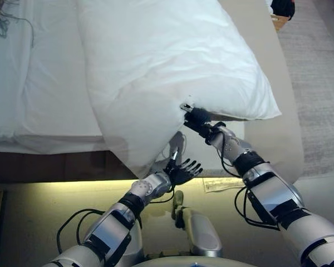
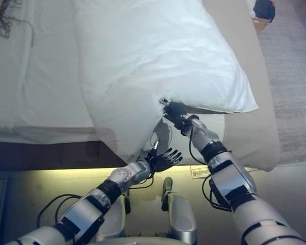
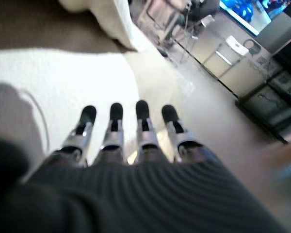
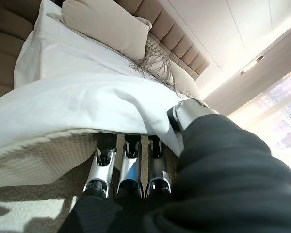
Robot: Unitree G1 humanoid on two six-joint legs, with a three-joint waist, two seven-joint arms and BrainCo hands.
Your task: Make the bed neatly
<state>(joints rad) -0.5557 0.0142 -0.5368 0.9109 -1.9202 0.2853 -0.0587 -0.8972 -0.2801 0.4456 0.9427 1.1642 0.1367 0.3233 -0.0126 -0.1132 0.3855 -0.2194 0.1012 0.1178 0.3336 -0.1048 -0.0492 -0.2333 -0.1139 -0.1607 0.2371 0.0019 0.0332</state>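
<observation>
White quilted duvet [image 1: 172, 67] lies bunched across the bed, one corner drooping off the near edge. Right hand [image 1: 196, 118] pinches its hem, thumb over fingers. Left hand [image 1: 181, 171] hangs released below the corner (touching nothing). Judgement: pull slowly and evenly to flatten.

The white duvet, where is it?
The white duvet lies on the bed, its near edge pinched by the right robot hand.

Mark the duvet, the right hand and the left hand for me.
white duvet [image 1: 167, 67], left eye view, middle of its top surface.
right hand [image 1: 196, 118], left eye view, back of the hand at the duvet's edge.
left hand [image 1: 181, 171], left eye view, palm.
</observation>
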